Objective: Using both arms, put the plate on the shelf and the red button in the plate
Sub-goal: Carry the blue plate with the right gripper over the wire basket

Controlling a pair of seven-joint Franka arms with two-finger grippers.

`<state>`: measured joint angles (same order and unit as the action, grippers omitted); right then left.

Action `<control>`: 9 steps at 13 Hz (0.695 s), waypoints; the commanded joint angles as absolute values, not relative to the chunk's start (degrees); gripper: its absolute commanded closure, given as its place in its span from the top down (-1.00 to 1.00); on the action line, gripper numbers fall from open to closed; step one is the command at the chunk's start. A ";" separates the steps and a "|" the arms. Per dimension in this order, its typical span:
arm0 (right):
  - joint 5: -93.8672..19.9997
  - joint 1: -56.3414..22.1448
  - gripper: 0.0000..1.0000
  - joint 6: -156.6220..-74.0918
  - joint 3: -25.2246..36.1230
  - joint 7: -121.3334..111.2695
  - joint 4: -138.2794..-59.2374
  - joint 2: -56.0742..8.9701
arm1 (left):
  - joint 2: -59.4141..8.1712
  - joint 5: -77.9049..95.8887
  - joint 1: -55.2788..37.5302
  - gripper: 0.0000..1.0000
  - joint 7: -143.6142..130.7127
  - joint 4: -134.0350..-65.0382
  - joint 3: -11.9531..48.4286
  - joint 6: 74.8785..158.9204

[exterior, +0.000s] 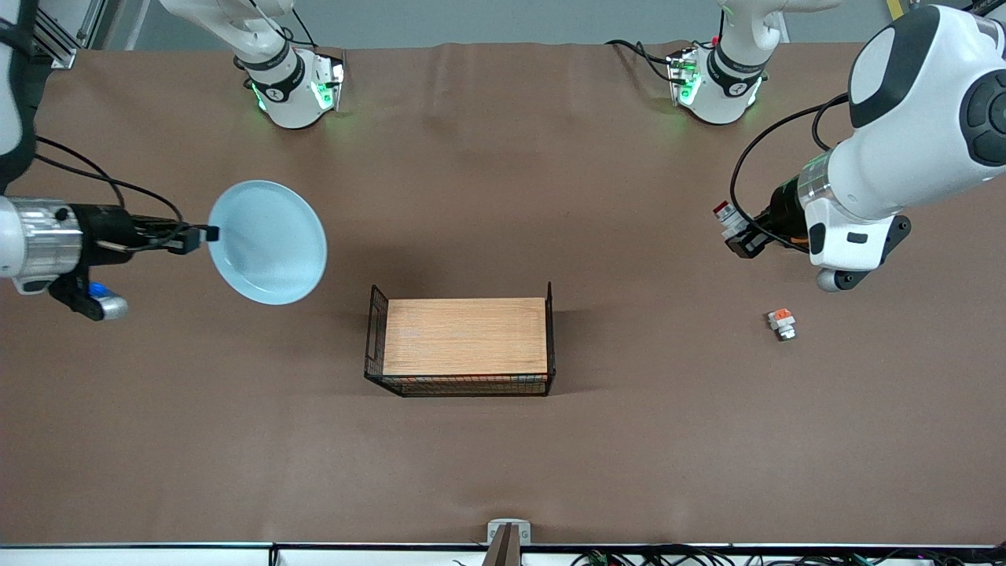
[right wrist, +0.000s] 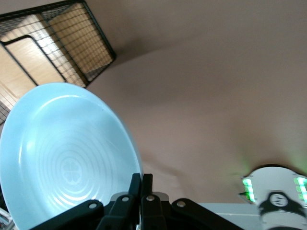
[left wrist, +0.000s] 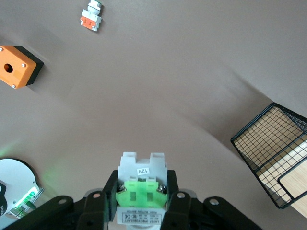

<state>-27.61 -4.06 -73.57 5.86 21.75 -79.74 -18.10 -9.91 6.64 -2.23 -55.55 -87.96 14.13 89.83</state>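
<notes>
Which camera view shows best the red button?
The left wrist view: the red button fills the foreground, its green patch clear in the left pincer. The front view shows it small; the right wrist view shows none of it.

A high front camera is looking down across the brown worktop (exterior: 503, 464), facing both robot bases along its top edge. The left wrist camera is looking closely past the left pincer (left wrist: 142, 201) over the worktop, catching a corner of the wire basket (left wrist: 268, 158). The right wrist camera is sitting just above the right pincer (right wrist: 142, 191), also catching that basket, which all three views are sharing.
</notes>
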 commanded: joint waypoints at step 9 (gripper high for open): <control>-31.99 -10.99 -0.95 -81.64 6.42 31.55 -82.17 -16.61 | -10.11 7.73 -2.55 -0.99 -56.60 -87.71 14.24 89.30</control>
<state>-30.58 -10.11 -80.17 5.86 30.47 -79.89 -18.09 -10.02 6.64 -2.34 -55.56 -88.09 14.17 89.83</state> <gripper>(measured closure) 0.974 0.586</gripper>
